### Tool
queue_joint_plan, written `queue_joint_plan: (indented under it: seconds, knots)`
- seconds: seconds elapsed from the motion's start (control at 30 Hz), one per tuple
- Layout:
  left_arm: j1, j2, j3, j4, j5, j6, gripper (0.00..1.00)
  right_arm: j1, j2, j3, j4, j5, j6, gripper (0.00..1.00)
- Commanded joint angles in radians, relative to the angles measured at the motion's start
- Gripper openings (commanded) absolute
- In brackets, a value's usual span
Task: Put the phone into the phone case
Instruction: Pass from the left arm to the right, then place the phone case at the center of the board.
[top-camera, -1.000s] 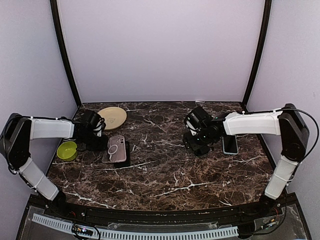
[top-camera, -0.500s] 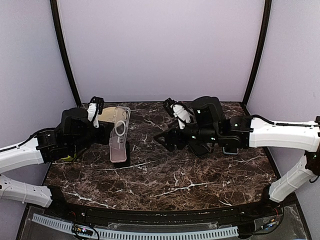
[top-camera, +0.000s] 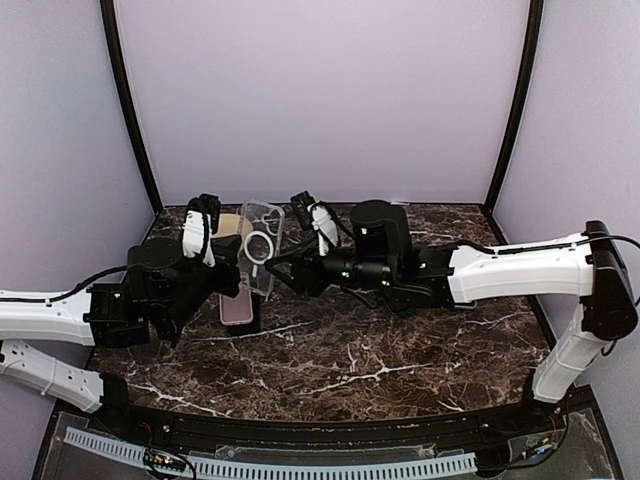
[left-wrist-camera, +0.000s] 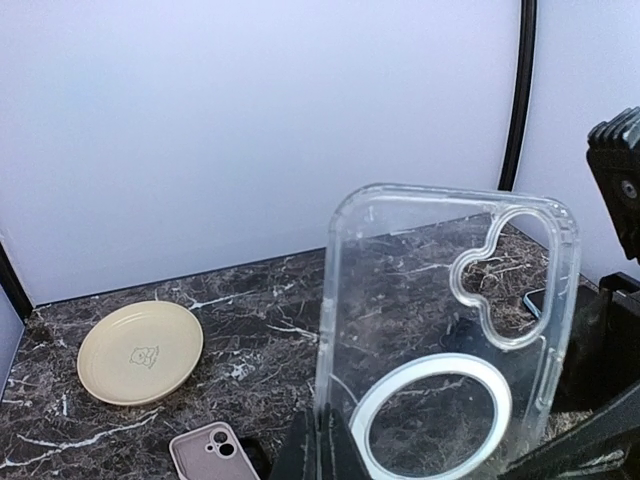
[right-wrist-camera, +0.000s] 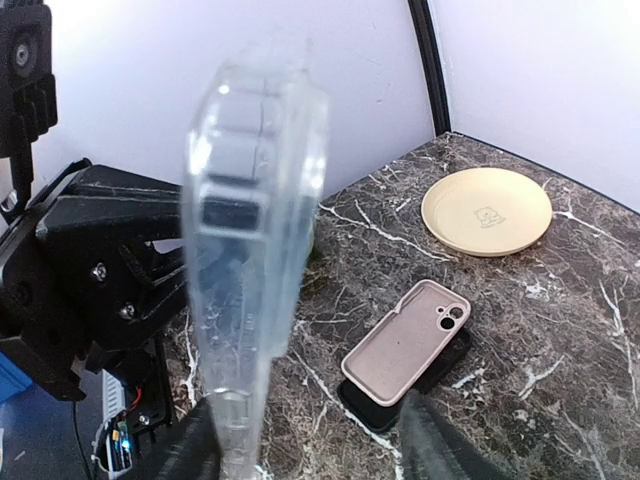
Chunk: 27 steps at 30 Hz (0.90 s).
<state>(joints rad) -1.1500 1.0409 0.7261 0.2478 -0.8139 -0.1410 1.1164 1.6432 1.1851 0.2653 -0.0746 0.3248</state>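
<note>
L claw (left-wrist-camera: 322, 448) pinches the clear case (left-wrist-camera: 440, 330) by its left side edge, upright, raised off the counter (top-camera: 400, 350), just right of the plate (left-wrist-camera: 140, 352). R claw (right-wrist-camera: 312, 440) is spread wide, with the case edge-on between its fingers, not gripped. What looks like the phone (right-wrist-camera: 445, 365) lies under the pink case (right-wrist-camera: 405, 342), near the plate on the arms' side.

Risk: if R closes off-centre, the case could twist or pop out of L.

Count: 2 cases, 1 plate, 2 phones made out.

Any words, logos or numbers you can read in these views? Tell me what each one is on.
None readable.
The yellow plate bears a small centre emblem, too small to read.
The clear case and pink case show no lettering.
</note>
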Motion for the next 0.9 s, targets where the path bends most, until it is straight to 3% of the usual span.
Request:
queue_joint_plan:
  seconds: [0.0, 0.17, 0.3, 0.37, 0.4, 0.47, 0.63, 0.77, 0.87]
  knots:
    - [-0.009, -0.003, -0.027, 0.098, -0.031, 0.036, 0.0, 0.008, -0.004, 0.04, 0.08, 0.001, 0.028, 0.35]
    - [-0.013, -0.014, -0.057, 0.116, 0.032, 0.021, 0.0, 0.002, -0.012, 0.041, 0.041, -0.014, 0.023, 0.0]
    - [-0.014, -0.057, -0.087, 0.117, 0.13, 0.01, 0.01, -0.031, -0.053, 0.042, -0.053, -0.081, 0.011, 0.0]
    - [-0.014, -0.081, -0.098, 0.098, 0.194, -0.004, 0.22, -0.064, -0.076, 0.048, -0.153, -0.124, 0.004, 0.0]
    - [-0.014, -0.094, -0.102, 0.087, 0.227, -0.019, 0.44, -0.078, -0.092, 0.041, -0.19, -0.154, 0.004, 0.0]
    - [-0.013, -0.115, -0.103, 0.042, 0.25, -0.042, 0.65, -0.118, -0.121, 0.027, -0.274, -0.223, 0.005, 0.0]
    - [0.025, -0.142, -0.059, -0.142, 0.247, -0.047, 0.8, -0.213, -0.164, -0.043, -0.545, -0.366, -0.007, 0.0]
    - [0.166, -0.081, 0.035, -0.346, 0.396, -0.095, 0.83, -0.246, -0.134, -0.13, -0.634, -0.515, 0.003, 0.0]
    - [0.235, 0.011, 0.112, -0.411, 0.49, -0.076, 0.85, -0.251, -0.087, -0.161, -0.671, -0.54, 0.009, 0.0]
